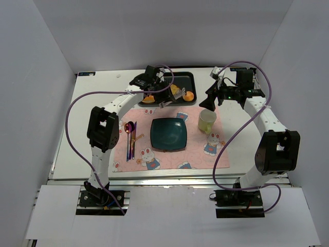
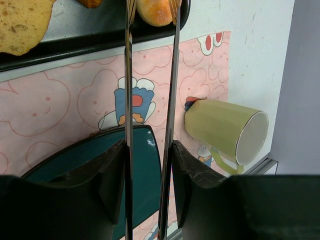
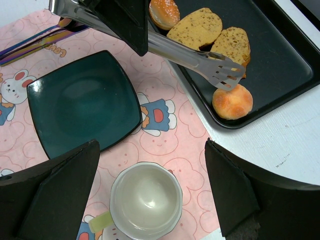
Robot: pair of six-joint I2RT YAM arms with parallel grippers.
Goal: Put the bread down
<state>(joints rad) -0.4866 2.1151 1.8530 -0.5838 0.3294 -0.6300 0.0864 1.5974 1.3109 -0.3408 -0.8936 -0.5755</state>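
The bread (image 3: 232, 101) is a small round golden bun at the near right corner of the black tray (image 3: 280, 65). It also shows in the top view (image 1: 189, 95) and at the top of the left wrist view (image 2: 155, 11). My left gripper (image 2: 148, 150) (image 1: 160, 92) is shut on metal tongs (image 3: 220, 70). The tong arms (image 2: 172, 75) stand apart with their tips on either side of the bun, just above it. My right gripper (image 3: 150, 170) (image 1: 211, 100) is open and empty, hovering over the mug. The teal plate (image 1: 168, 134) (image 3: 82, 100) lies empty on the pink placemat.
A pale green mug (image 1: 206, 121) (image 3: 145, 200) (image 2: 225, 130) stands right of the plate. The tray also holds two toasted slices (image 3: 195, 27) and an oval bun (image 3: 164, 11). Cutlery (image 1: 130, 136) lies left of the plate on the placemat (image 1: 198, 154).
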